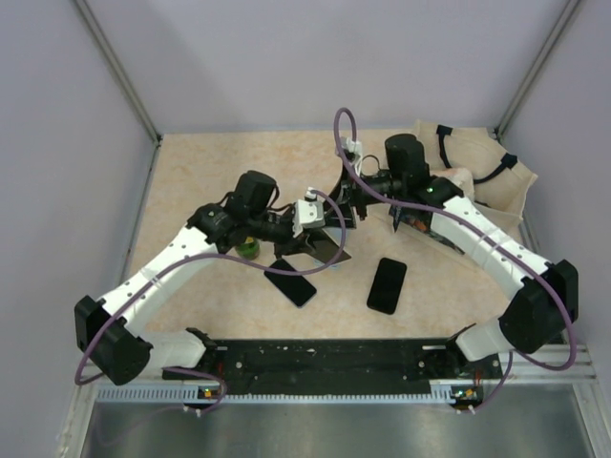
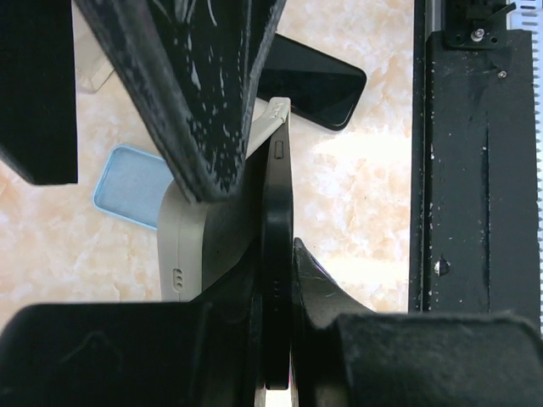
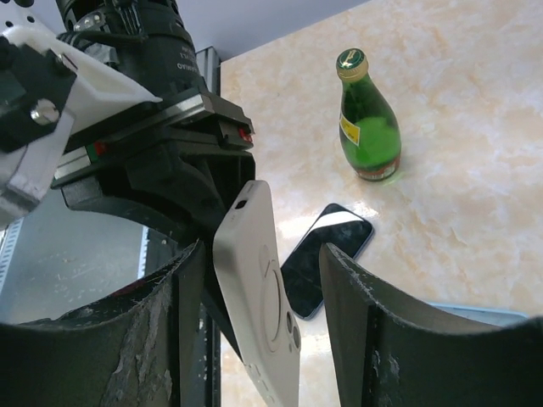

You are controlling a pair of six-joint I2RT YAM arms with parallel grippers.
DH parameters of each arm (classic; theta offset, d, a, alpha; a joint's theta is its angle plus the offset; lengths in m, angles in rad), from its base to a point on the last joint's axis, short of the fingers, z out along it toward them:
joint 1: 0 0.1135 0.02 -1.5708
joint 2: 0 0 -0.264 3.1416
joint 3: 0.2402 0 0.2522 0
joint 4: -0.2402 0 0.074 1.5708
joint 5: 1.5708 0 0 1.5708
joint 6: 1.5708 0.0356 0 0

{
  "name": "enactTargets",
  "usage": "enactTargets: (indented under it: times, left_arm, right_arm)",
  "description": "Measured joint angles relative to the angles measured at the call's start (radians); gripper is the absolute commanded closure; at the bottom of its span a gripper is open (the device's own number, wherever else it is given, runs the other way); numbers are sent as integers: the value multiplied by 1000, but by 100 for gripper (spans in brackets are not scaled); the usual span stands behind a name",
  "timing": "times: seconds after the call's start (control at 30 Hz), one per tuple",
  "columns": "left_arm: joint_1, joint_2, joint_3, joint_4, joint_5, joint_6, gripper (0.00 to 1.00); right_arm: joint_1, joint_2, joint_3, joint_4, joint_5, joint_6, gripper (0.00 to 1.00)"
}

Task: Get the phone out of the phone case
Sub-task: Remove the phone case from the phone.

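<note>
Beige case (image 3: 254, 297), camera cutouts at its low end, wraps black phone (image 2: 276, 254); both held off table (image 1: 191, 172), mid-workspace. Reaching in from near-left, left pincer (image 2: 254, 219) is clamped on phone. Beyond, right pincer (image 3: 259, 254) has fingers apart, straddling case.

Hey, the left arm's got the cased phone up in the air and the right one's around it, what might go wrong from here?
1. The right jaws stand open either side of the beige case, so only the shut left jaws carry it, edge-on above the table; a slip could drop it onto the loose phone nearby.
2. One case corner already stands off the black phone; a skewed pull may twist it loose.
</note>
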Motion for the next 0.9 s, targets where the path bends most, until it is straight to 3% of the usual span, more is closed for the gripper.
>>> enactTargets:
  times: [0.83,0.9]
  left_arm:
    - [-17,24,17,-32,-60,2,100]
    - [-17,24,17,-34,-60,-2,100]
  right_arm:
    - [97,10,-47,-29,192,-132,55]
    - [101,10,-56,-28,204,-143,68]
